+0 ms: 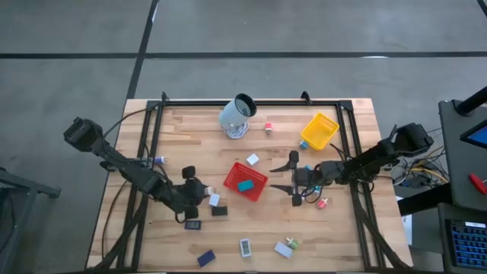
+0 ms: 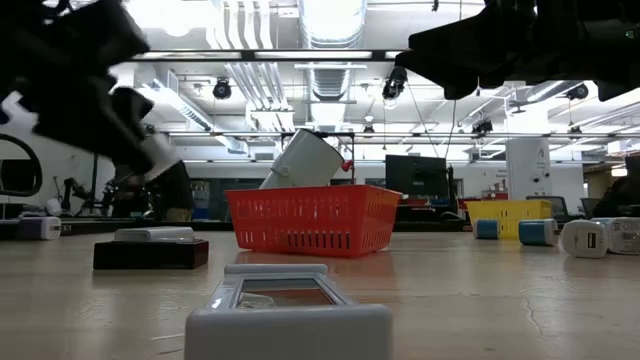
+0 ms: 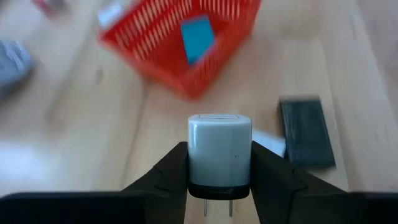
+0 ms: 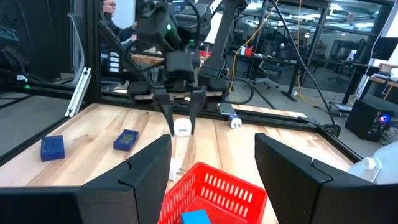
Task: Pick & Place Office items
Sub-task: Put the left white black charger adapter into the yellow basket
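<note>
My left gripper (image 1: 199,190) is left of the red mesh tray (image 1: 245,181) and is shut on a white charger block (image 3: 219,149) with a black pronged base. The right wrist view also shows the block (image 4: 182,129). A teal item (image 1: 245,185) lies in the red tray. My right gripper (image 1: 294,179) stands open just right of the tray, level, with nothing between its fingers. Other office items lie flat on the wood: a black flat one (image 3: 305,130), a white one (image 1: 214,200) and a dark blue one (image 1: 205,259). My left gripper pinches the charger block by its two opposite sides (image 3: 191,165) between the two fingers, close to its black pronged end. The fingers (image 3: 168,171) slant down toward the red tray. The block is lifted clear of the table, its prongs (image 3: 214,208) pointing back toward the wrist.
A yellow mesh tray (image 1: 319,131) stands at the far right, and a pale cup (image 1: 237,116) lies tipped at the far middle. Small items (image 1: 323,202) are scattered near the front edge (image 1: 245,247) and beside my right gripper. A black frame (image 1: 251,100) borders the table.
</note>
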Robot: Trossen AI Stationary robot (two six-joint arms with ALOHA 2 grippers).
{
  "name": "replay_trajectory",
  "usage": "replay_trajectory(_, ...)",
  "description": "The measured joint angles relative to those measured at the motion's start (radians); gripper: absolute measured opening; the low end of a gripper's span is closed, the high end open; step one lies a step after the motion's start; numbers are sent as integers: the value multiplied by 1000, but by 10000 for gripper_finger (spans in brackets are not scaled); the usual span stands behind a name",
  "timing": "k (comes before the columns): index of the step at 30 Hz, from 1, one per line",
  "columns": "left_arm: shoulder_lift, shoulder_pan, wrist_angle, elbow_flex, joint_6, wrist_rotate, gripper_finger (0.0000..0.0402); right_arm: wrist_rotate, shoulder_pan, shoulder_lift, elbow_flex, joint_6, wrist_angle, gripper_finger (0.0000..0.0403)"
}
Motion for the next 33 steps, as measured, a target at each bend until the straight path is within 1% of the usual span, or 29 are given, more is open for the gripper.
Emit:
replay_trajectory(2,0,6,82,-5,67,-33,130,0,0,0,0,0,5,224)
replay_trajectory(4,0,16,204,-27,144,-53,130,-3,0,5,0,1,25,224)
replay_trajectory(9,0,59,565,-111,329,-44,130,-33,-1,36,4,0,79,224)
replay_trajectory(11,0,82,689,-141,381,-13,130,-34,-1,56,16,0,76,224)
replay_trajectory(14,0,129,838,-176,428,86,130,-34,-2,108,49,-1,76,224)
replay_trajectory(17,0,181,878,-179,449,161,130,-35,-8,176,103,-12,75,224)
replay_trajectory(21,0,237,890,-168,485,232,130,-26,-22,259,187,-32,74,224)
replay_trajectory(24,0,269,932,-168,523,276,130,-28,-28,302,245,-40,76,224)
replay_trajectory(29,0,306,984,-174,570,321,130,-74,-42,328,305,-78,74,224)
replay_trajectory(33,0,317,1028,-176,597,368,130,-141,-81,328,340,-70,79,224)
